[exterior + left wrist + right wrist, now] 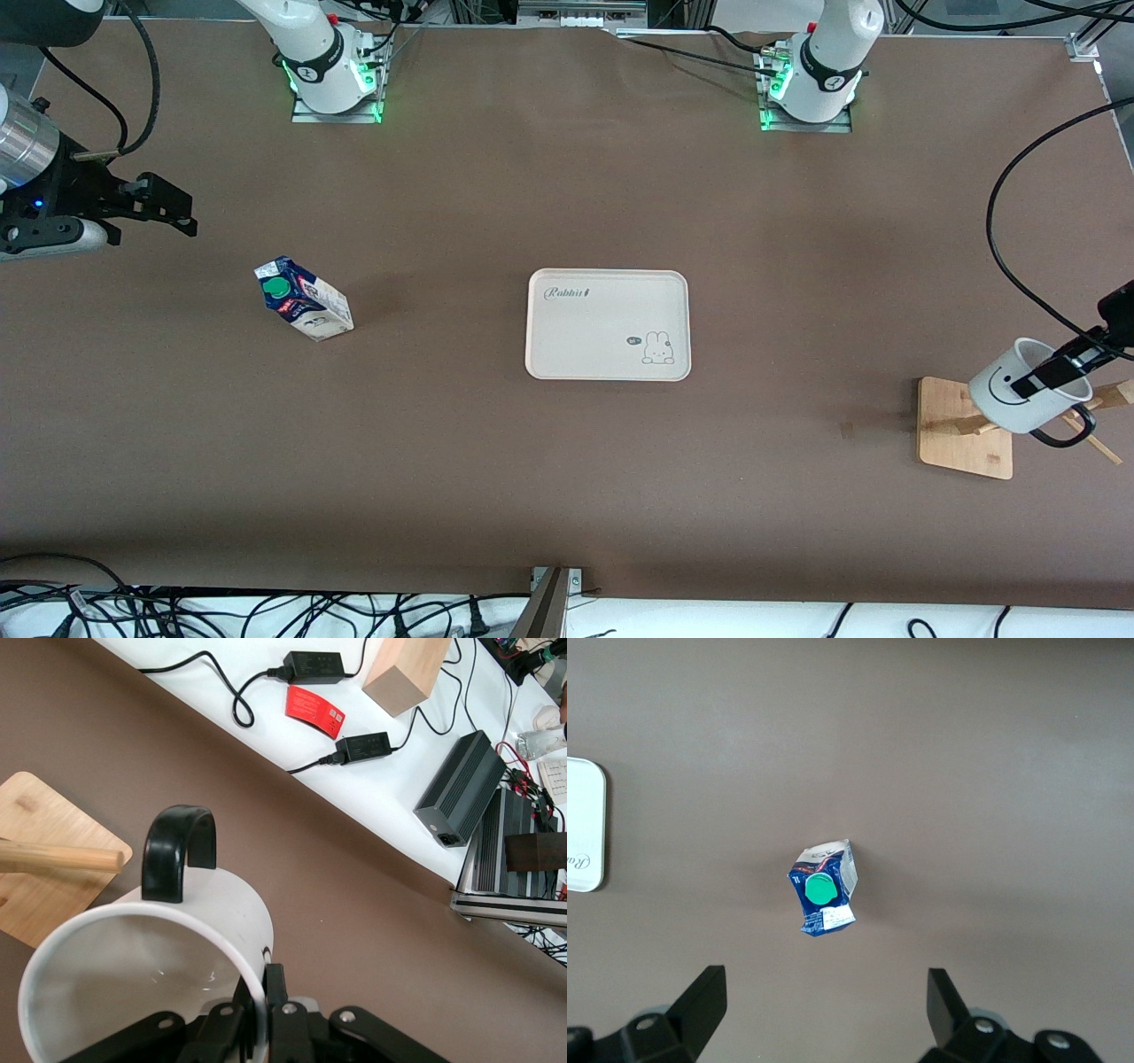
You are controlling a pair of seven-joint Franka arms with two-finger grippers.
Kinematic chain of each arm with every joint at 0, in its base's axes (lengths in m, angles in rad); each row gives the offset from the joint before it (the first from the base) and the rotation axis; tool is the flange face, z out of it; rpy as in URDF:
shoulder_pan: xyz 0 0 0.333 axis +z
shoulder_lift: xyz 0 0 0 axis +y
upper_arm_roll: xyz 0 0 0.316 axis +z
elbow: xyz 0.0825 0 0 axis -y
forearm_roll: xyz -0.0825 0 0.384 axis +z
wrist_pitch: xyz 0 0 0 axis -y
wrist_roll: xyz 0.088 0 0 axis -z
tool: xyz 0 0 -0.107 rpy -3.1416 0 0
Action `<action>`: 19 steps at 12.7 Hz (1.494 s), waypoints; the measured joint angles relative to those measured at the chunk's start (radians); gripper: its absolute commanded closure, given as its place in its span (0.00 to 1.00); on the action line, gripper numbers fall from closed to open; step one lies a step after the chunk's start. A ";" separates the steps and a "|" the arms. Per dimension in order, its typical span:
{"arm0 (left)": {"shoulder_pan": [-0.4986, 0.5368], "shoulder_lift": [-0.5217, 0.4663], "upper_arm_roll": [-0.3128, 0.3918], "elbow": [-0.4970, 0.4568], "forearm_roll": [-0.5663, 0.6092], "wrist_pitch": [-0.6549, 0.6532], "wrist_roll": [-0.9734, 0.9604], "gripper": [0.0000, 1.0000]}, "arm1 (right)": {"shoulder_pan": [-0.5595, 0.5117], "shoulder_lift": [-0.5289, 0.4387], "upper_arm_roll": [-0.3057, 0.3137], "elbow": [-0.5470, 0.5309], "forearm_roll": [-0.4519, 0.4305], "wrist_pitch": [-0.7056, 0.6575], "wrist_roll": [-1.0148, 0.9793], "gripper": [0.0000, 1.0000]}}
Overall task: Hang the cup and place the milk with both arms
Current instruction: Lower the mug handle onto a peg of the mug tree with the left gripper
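Over the wooden rack (pixel 964 434), the white smiley-faced cup (pixel 1019 388) tilts.

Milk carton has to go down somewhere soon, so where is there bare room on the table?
The tray is bare inside. Brown table lies bare between tray and milk carton, and between tray and wooden rack. It is crowded at the rack, where the left gripper holds the cup.

Probably a robotics lab: bolted arm bases (pixel 335 75), power supplies (pixel 461 788), loose cables (pixel 221 611).
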 measured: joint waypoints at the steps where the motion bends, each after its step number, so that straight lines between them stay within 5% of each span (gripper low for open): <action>1: 0.002 0.001 0.003 0.000 0.000 -0.003 0.000 1.00 | 0.000 0.000 0.000 0.000 0.000 0.001 0.000 0.00; 16: 0.008 0.015 0.047 -0.013 -0.001 -0.044 0.080 1.00 | 0.000 0.000 0.000 0.000 0.000 0.004 0.000 0.00; 17: 0.009 0.015 0.049 -0.015 -0.001 -0.046 0.105 0.91 | 0.000 0.000 0.000 0.000 0.000 0.004 0.000 0.00; 18: 0.009 0.016 0.052 -0.019 -0.001 -0.047 0.136 0.39 | 0.000 0.000 0.000 0.000 0.000 0.004 0.000 0.00; 19: 0.010 0.017 0.057 -0.023 -0.001 -0.051 0.164 0.00 | 0.000 0.000 0.000 0.000 0.000 0.004 0.000 0.00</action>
